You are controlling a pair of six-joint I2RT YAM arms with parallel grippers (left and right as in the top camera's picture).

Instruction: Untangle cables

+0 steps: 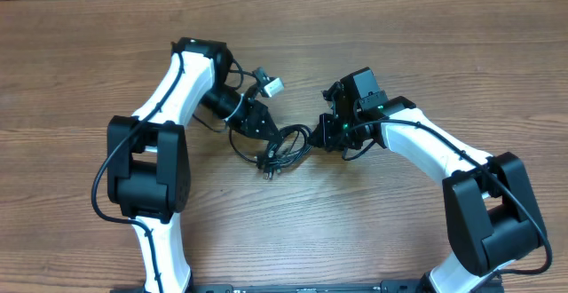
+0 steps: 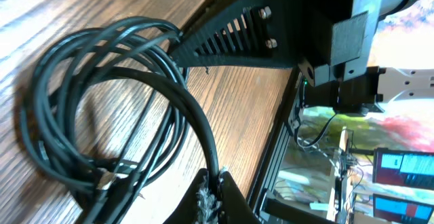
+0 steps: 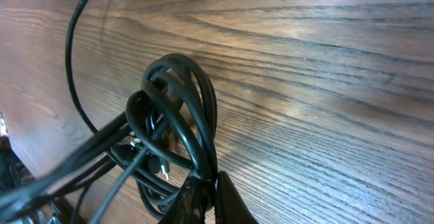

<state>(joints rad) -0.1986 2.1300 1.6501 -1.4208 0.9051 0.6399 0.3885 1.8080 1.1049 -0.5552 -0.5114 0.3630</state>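
The cables [image 1: 282, 146] hang as a tangled bundle of thin black loops above the wooden table between my two arms. My left gripper [image 1: 263, 127] is at the bundle's left side. In the left wrist view it [image 2: 215, 183] is shut on one black strand that arcs up out of the coiled cables [image 2: 102, 102]. My right gripper [image 1: 321, 136] is at the bundle's right end. The right wrist view shows it [image 3: 211, 182] shut on a couple of strands of the looped cables [image 3: 178, 108]. A small silver-tipped plug [image 3: 165, 172] pokes out of the tangle.
A white block [image 1: 273, 86] sits on the left arm's wrist. My right arm's black housing [image 2: 271, 27] looms close behind the coil in the left wrist view. A single thin cord [image 3: 70, 61] curves across the wood. Beyond the table edge stand screens [image 2: 407, 176].
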